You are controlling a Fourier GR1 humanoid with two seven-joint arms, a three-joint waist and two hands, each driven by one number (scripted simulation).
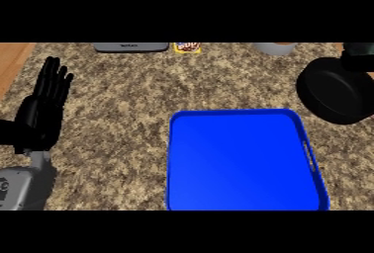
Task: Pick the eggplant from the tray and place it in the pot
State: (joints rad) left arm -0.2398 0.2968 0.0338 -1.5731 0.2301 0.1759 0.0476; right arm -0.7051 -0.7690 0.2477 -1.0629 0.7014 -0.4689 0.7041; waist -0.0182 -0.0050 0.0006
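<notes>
Your left hand [42,106] stands at the left edge of the view, fingers straight and upright, holding nothing; it is resting, well apart from the work. Your right hand shows only in part, at the right edge of the head view, so you cannot say whether it is open or carrying something.

Moving outward, the blue tray [245,205] lies on the granite counter [124,104] in the middle-right of the view, and its floor shows only bare blue: no eggplant is visible on it. The black pot [335,91] sits beyond the tray's far right corner, near the right edge, with the dark shape of your right hand at its upper rim. So the eggplant is out of sight, and you cannot tell where it is.

As a judgement: an eggplant is light, fairly stiff, with smooth, slippery skin. Wrap your fingers around its thick middle rather than the tapering stem end.
</notes>
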